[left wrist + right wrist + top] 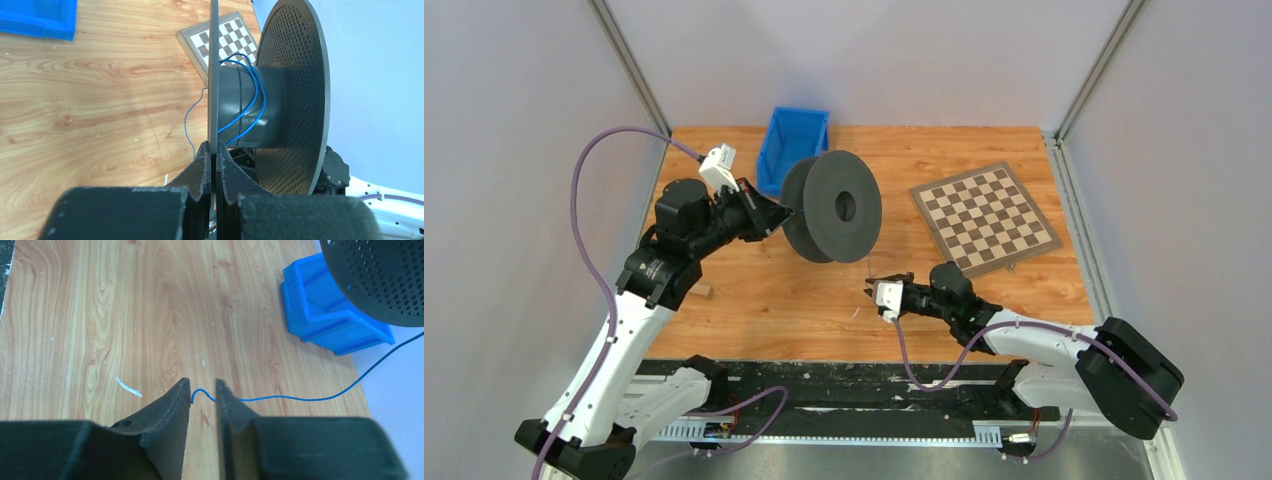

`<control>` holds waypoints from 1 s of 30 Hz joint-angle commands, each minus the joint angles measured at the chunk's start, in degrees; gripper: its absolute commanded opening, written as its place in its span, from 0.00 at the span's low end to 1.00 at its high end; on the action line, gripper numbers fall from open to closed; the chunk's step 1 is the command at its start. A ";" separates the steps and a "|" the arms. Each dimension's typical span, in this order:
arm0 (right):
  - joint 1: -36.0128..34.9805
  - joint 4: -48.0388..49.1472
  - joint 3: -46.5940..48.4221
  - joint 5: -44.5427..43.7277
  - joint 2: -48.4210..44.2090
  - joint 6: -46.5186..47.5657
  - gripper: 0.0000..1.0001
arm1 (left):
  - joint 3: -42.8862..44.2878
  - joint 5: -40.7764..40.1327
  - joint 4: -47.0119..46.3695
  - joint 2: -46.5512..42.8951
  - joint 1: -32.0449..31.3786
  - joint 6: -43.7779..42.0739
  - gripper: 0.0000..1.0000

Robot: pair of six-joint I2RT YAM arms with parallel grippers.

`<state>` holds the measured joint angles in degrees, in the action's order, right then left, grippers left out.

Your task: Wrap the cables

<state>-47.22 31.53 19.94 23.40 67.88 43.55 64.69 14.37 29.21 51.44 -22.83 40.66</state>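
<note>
The cable (252, 97), a thin blue wire, lies in a few loose turns around the hub of the black spool (295, 100). The spool (829, 210) is held on edge above the table. My left gripper (784, 213) is shut on the rim of its near flange, seen edge-on between the fingertips (213, 150). From the spool the cable (300, 399) runs down through the air. Its curled free end sits in the gap between the fingertips of my right gripper (202, 387). Those jaws stand apart, and no grip on the wire shows. In the top view my right gripper (871, 287) is low over the table in front of the spool.
A blue bin (794, 145) stands behind the spool at the back of the table. A chessboard (984, 217) lies at the back right. A small white scrap (129, 387) rests on the wood left of my right gripper. Grey walls enclose the table.
</note>
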 commanded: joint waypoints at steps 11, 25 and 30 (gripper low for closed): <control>-0.88 -0.50 0.05 3.07 -3.06 -4.20 0.00 | -0.54 -0.57 -6.23 -0.45 0.16 0.10 0.00; -10.76 -11.49 23.27 0.22 -0.47 -24.19 0.00 | -10.74 -1.92 -14.91 0.13 0.09 -9.25 0.00; -10.87 -10.58 30.81 0.64 4.93 -32.75 0.00 | -12.09 -3.82 -13.79 1.12 -0.01 -14.38 0.00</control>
<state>-57.89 21.87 45.12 24.25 69.34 20.62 52.14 11.88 22.59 53.30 -22.85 31.38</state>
